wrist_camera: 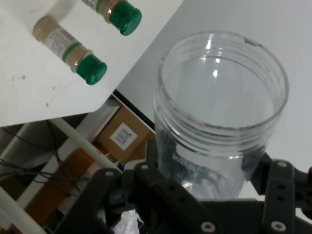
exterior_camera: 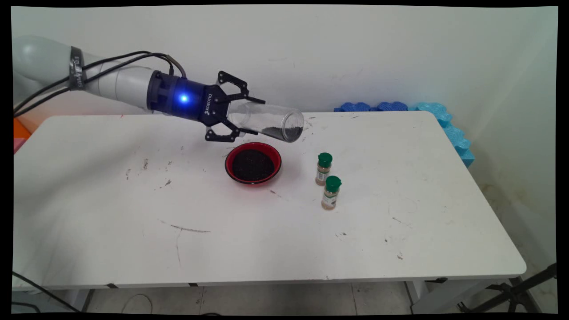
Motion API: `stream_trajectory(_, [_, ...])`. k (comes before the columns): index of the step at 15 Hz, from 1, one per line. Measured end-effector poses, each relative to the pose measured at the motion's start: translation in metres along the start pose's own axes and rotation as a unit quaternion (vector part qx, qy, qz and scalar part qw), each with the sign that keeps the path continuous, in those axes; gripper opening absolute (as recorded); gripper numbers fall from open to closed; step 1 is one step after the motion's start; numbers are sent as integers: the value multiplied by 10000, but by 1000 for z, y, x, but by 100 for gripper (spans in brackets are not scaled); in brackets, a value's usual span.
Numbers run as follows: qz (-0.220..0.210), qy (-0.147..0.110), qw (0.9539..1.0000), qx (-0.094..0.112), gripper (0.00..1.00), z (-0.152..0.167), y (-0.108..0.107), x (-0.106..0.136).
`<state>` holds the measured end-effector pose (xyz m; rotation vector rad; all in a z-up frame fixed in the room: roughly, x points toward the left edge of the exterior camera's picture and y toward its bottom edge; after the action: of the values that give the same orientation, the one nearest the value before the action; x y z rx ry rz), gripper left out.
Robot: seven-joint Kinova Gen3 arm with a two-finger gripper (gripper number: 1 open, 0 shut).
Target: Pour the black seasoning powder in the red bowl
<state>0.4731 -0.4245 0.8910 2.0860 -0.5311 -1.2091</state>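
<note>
Above the red bowl [exterior_camera: 253, 163], the pincer [exterior_camera: 242, 116] grips a clear jar [exterior_camera: 271, 122], tipped, dark grains inside.

Clear glossy plastic jar [exterior_camera: 271, 122]; glossy red bowl [exterior_camera: 253, 163]; scuffed matt table [exterior_camera: 111, 213].

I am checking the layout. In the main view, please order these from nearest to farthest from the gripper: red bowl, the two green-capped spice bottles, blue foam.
From the gripper:
1. Red bowl, just below it.
2. Farther spice bottle, right of the bowl.
3. Nearer spice bottle, closer to the camera.
4. Blue foam, far right edge.
</note>
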Motion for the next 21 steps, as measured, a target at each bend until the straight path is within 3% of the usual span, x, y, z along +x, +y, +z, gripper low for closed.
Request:
stream_trajectory(8, [-693,-99,9975,-133,0,7,0,2])
stream_trajectory(21, [-1397,-232,9897,-220,0,30,-15,17])
